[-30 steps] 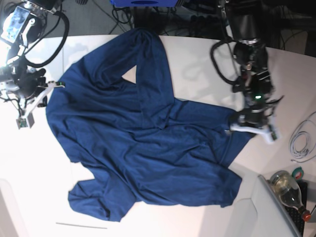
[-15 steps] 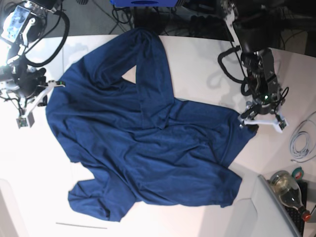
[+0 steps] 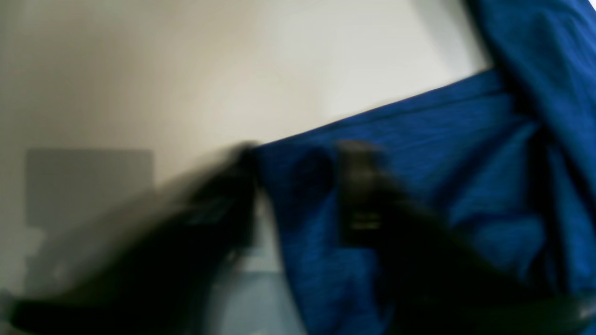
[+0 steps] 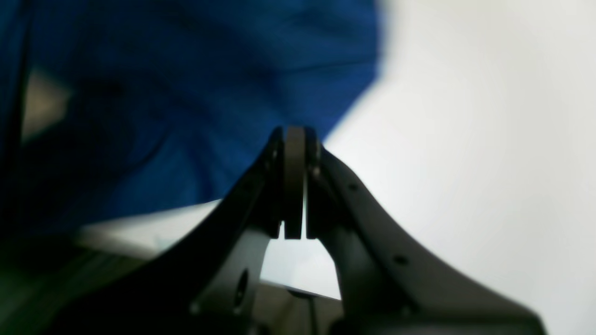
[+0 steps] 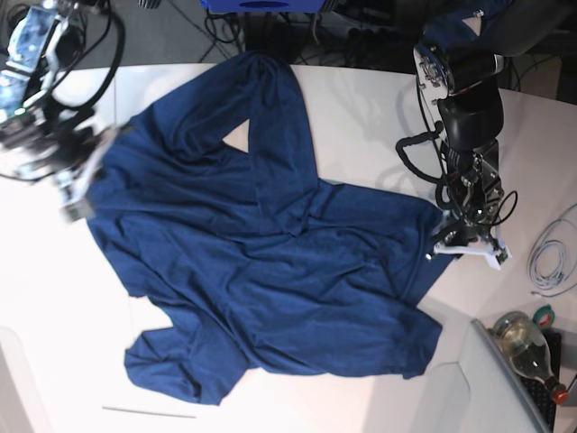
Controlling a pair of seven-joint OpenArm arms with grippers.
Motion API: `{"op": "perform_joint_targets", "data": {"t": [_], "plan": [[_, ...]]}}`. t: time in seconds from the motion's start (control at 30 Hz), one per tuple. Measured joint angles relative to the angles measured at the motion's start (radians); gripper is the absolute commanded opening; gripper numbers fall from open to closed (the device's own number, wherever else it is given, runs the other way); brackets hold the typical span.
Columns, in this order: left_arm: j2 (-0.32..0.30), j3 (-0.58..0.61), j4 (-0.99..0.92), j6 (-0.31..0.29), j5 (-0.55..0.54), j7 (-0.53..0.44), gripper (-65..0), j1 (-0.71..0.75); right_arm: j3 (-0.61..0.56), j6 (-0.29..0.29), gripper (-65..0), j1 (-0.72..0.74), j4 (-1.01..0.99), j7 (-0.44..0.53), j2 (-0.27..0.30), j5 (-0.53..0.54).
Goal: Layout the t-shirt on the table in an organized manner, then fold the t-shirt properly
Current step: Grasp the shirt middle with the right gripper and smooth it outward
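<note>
T-shirt sprawls wrinkled across white table.

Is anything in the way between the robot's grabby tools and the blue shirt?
No, nothing visible is in the way. The left tool is right at the edge of the shirt, with cloth between its fingers. The right tool is shut, in the air above the shirt's other edge.
</note>
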Motion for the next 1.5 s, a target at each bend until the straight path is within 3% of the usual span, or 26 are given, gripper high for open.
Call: {"op": "perform_joint_targets", "data": {"t": [0.03,0.2,0.3,0.47,0.63,0.77,0.83,1.1,1.3,1.4,1.5], "plan": [[0.000,0.000,0.005,-0.001,-0.005,-0.003,-65.0,0.008,-0.073,0.005,-64.2,-0.031,0.011,0.004,0.015,0.009],[0.004,0.003,0.111,-0.007,-0.005,0.002,-65.0,0.097,-0.369,0.006,-63.6,-0.061,0.018,0.010,0.047,0.011],[0.003,0.003,0.189,-0.007,-0.008,-0.009,-65.0,0.184,-0.471,0.005,-55.7,-0.016,0.008,0.003,0.026,0.006],[0.003,-0.003,0.313,-0.005,-0.010,-0.003,-65.0,0.313,-0.614,-0.184,-38.3,0.139,-0.159,0.077,0.003,0.007],[0.007,-0.008,0.395,-0.005,-0.013,0.003,-65.0,0.389,-0.749,-0.196,-29.9,0.175,-0.307,0.183,0.003,0.011],[0.008,-0.009,0.441,0.000,-0.013,0.007,-65.0,0.429,-0.758,-0.229,-23.9,0.277,-0.459,0.265,-0.014,0.011],[0.011,-0.010,0.465,0.000,-0.014,0.004,-65.0,0.447,-0.755,-0.263,-23.9,0.323,-0.530,0.292,-0.021,-0.001],[0.014,-0.010,0.492,-0.001,-0.014,0.005,-65.0,0.484,-0.758,-0.261,-24.0,0.393,-0.700,0.356,-0.029,0.010],[0.026,-0.090,0.499,0.000,-0.014,0.013,-65.0,0.495,-0.758,-0.261,-24.2,0.425,-0.820,0.443,-0.032,0.013],[0.026,-0.097,0.499,0.000,-0.014,0.013,-65.0,0.495,-0.758,-0.261,-31.8,0.433,-0.855,0.471,-0.032,0.017],[0.029,-0.097,0.499,-0.001,-0.014,0.013,-65.0,0.495,-0.757,-0.262,-45.6,0.440,-0.859,0.463,-0.037,0.013]]}}
